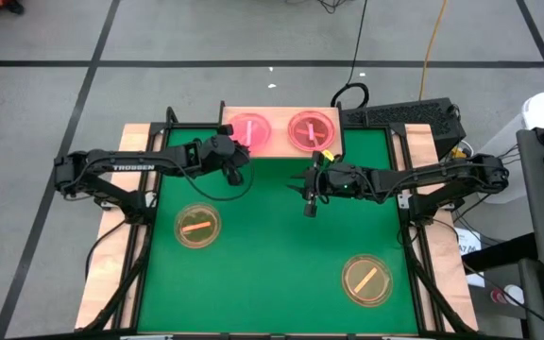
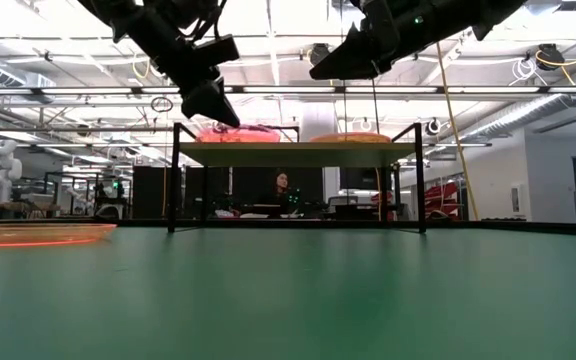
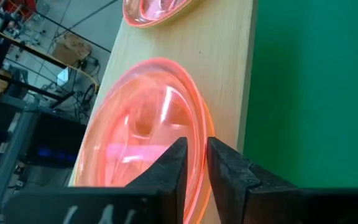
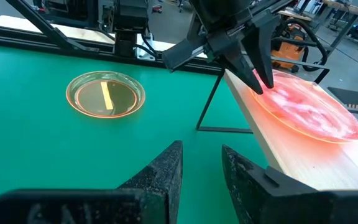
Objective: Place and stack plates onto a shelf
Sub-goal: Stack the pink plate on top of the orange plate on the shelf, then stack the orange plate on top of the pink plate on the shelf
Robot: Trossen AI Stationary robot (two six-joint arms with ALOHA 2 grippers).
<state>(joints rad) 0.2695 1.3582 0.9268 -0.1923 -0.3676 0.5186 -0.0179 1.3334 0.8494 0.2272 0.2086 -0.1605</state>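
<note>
Plates in four spots, two up and two left to fetch. Starting at the left gripper (image 3: 196, 144): hangs at the front edge of the shelf (image 1: 277, 146), fingers (image 3: 229, 171) drawn almost together with only a thin slit, the rim of a pink plate still between them. Directly under and ahead of its tips, the same pink plate (image 3: 145, 134) flat on the wood. Farther along the board from it, a second pink plate (image 1: 310, 130), the two filling the shelf's width. Off to the mat side of this gripper, well apart, an amber plate (image 1: 197, 227) lying flat on the green mat (image 1: 272, 255).

Right gripper (image 4: 202, 149): hovers over the mat just off the shelf's front edge, fingers moderately apart, holding nothing. Well away from it, toward the table's near corner, another amber plate (image 1: 366, 280).

Judged as the end of a placement on the left pink spot, or the pause right after it. Next move likely calls for lifting clear without dragging the rim, reaching down to an amber plate, taking it by its thin edge, and setting it centred on top of a pink one, since no bare room remains on the board.
</note>
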